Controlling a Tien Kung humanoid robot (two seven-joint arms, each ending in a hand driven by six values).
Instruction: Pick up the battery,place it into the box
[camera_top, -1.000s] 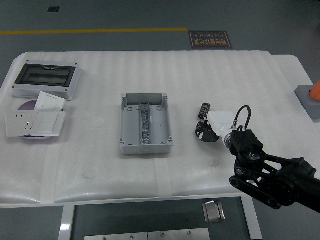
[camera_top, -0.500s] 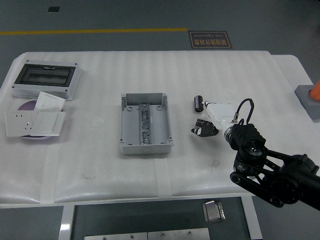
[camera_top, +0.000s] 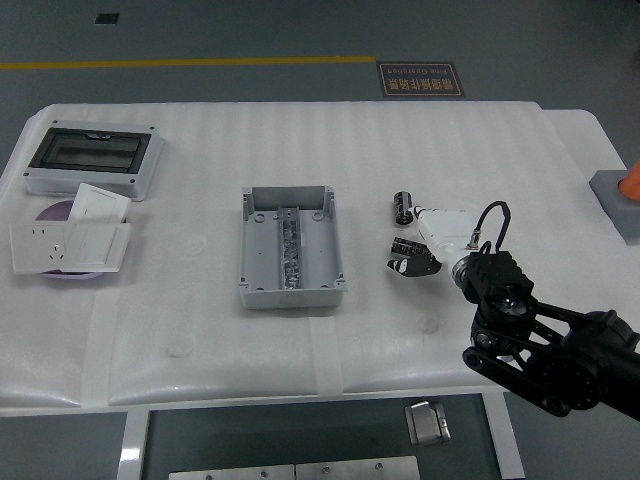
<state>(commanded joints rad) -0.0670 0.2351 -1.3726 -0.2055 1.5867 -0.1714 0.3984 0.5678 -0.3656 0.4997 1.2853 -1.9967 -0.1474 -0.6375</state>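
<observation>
At the near edge, below the white padded desk (camera_top: 200, 330), a small metal hinge-like fitting (camera_top: 427, 423) is seen on a dark panel. The right black arm (camera_top: 550, 360) is brought in from the lower right corner and reaches up over the desk. The right robot hand (camera_top: 420, 252), white-shelled with dark fingers (camera_top: 405, 266), is placed just right of the grey box; the fingers are seen curled down toward the desk surface, with nothing visibly held between them. The small black cylindrical battery (camera_top: 402, 206) is found lying on the desk just beyond the robot hand, close to the white shell; whether contact is made cannot be told. It lies outside the open grey rectangular plastic box (camera_top: 291, 247), to that box's right. Metal terminal strips are visible inside the box. At the left of the desk, white wall socket plates (camera_top: 62, 243) are stacked over a purple round disc (camera_top: 50, 211). Behind these, a grey enclosure with a dark transparent cover (camera_top: 90, 158) is positioned at the far left corner. Beyond the desk, a yellow floor line (camera_top: 180, 64) and a dark floor sign (camera_top: 420, 79) are observed.
</observation>
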